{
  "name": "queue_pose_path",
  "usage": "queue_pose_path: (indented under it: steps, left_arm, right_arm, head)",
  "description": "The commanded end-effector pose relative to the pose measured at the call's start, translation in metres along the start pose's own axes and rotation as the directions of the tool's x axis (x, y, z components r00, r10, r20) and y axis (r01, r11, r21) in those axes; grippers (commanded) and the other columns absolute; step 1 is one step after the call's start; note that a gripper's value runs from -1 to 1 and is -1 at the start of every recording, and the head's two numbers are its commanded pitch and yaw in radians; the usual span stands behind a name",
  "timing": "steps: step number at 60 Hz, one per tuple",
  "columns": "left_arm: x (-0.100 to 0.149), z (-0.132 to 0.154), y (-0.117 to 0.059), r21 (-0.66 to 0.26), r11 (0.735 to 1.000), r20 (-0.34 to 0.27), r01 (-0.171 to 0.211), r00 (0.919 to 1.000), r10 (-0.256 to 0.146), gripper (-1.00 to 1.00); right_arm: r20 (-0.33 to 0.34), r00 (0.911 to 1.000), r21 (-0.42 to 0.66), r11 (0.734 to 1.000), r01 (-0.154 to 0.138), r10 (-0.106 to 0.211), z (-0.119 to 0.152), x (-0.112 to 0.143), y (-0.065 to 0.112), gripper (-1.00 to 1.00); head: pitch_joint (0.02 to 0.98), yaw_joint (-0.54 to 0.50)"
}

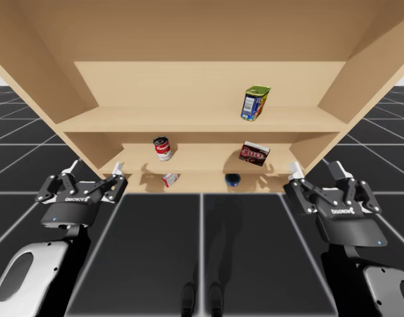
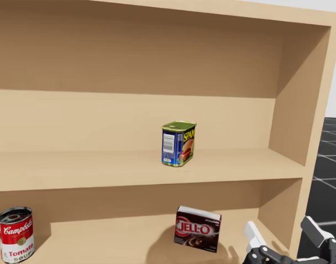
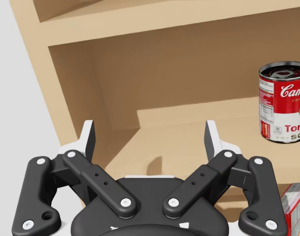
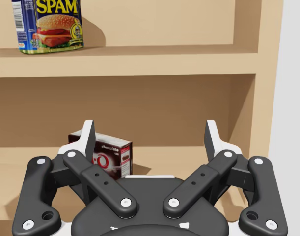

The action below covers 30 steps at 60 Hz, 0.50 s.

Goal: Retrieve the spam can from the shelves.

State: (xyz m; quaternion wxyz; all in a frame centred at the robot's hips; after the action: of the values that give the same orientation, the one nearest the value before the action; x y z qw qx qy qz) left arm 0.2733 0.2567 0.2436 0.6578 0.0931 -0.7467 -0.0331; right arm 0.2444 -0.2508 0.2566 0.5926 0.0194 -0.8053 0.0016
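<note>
A blue rectangular can (image 1: pixel 255 103) (image 2: pixel 178 143) (image 4: pixel 48 25) with a green-yellow rim stands on the upper shelf (image 1: pixel 188 120), right of centre. My right gripper (image 1: pixel 322 181) (image 4: pixel 149 140) (image 2: pixel 286 234) hangs open in front of the shelves' lower right, well below the can and a little to its right. My left gripper (image 1: pixel 94 172) (image 3: pixel 149 140) is open near the shelves' lower left corner, with nothing between its fingers.
On the middle shelf stand a red-and-white round can (image 1: pixel 162 148) (image 2: pixel 15 234) (image 3: pixel 283 102) and a dark box (image 1: pixel 254 154) (image 2: pixel 197 228) (image 4: pixel 113 157). The lowest shelf holds a small red-and-white box (image 1: pixel 169 179) (image 3: pixel 293 205) and a small blue round can (image 1: pixel 233 179). Shelf side walls (image 1: pixel 344 99) flank both arms.
</note>
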Motion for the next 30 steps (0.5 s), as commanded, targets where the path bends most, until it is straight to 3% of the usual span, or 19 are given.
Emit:
queue_pose_path:
  steps: [1, 14, 17, 21, 30]
  left_arm:
    - [-0.002, 0.000, 0.000, 0.003, 1.000, -0.015, 0.006, 0.9999, -0.006, -1.00]
    - [-0.004, -0.001, 0.000, 0.007, 1.000, -0.030, 0.011, 0.9995, -0.011, -1.00]
    - [-0.006, -0.003, 0.002, 0.006, 1.000, -0.041, 0.015, 0.9991, -0.015, -1.00]
    - [-0.009, -0.005, 0.005, -0.002, 1.000, -0.068, 0.002, 0.9977, -0.002, -1.00]
    - [-0.010, -0.005, 0.006, -0.015, 1.000, -0.063, -0.017, 0.9979, 0.016, -1.00]
  right_arm:
    - [0.008, 1.0000, 0.025, 1.000, 0.000, 0.000, 0.009, 0.028, 0.007, -1.00]
    - [-0.001, 1.0000, 0.141, 0.990, 0.005, -0.005, 0.021, 0.075, 0.020, -1.00]
    - [-0.012, 0.9997, 0.166, 0.986, 0.022, -0.020, 0.022, 0.084, 0.024, -1.00]
    - [-0.022, 0.9995, 0.205, 0.978, 0.025, -0.021, 0.023, 0.096, 0.030, -1.00]
    - [-0.041, 0.9985, 0.266, 0.963, 0.047, -0.037, 0.019, 0.115, 0.038, -1.00]
  head:
    - [0.242, -0.21]
    - [0.247, -0.21]
    - [0.248, -0.21]
    - [0.250, -0.21]
    - [0.257, -0.21]
